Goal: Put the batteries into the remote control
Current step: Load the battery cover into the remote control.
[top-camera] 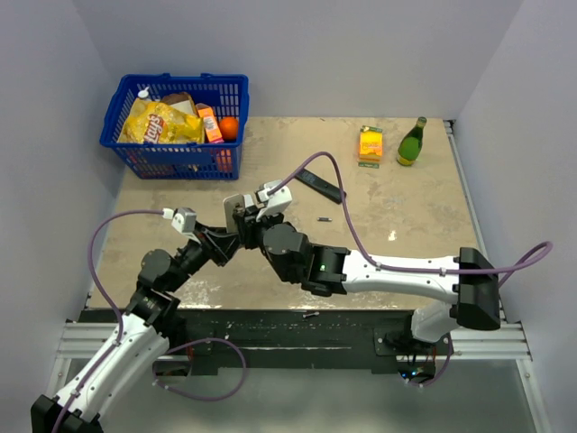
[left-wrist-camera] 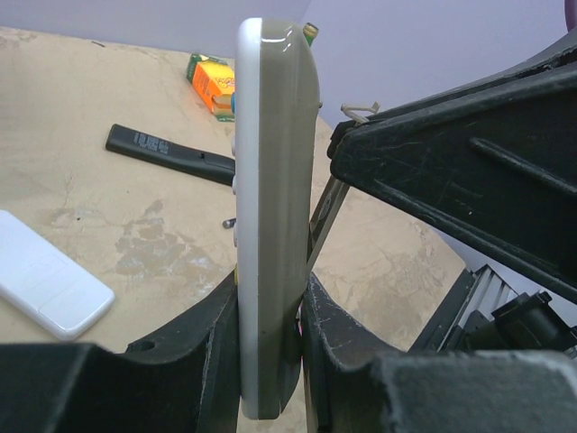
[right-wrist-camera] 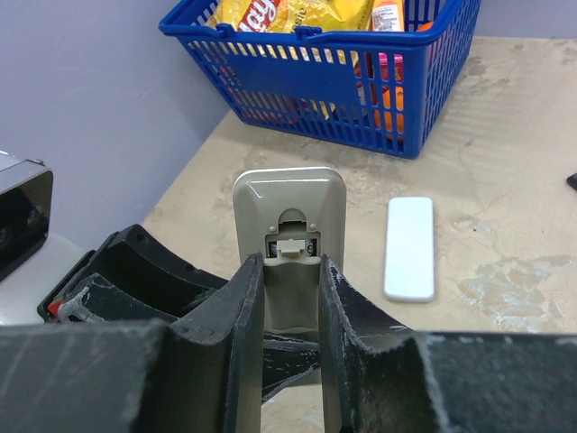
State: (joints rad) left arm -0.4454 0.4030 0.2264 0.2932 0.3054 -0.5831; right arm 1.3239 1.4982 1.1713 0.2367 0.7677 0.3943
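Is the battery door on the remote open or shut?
Open. The remote shows an uncovered battery slot on its back.

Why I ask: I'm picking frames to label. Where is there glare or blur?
Left wrist: a glare patch on the top end of the remote, and the left fingers at the bottom edge are soft. Right wrist: the open battery bay is sharp, and the right fingers in front of it are blurred. Top external: even light, only faint shadows, no strong glare.
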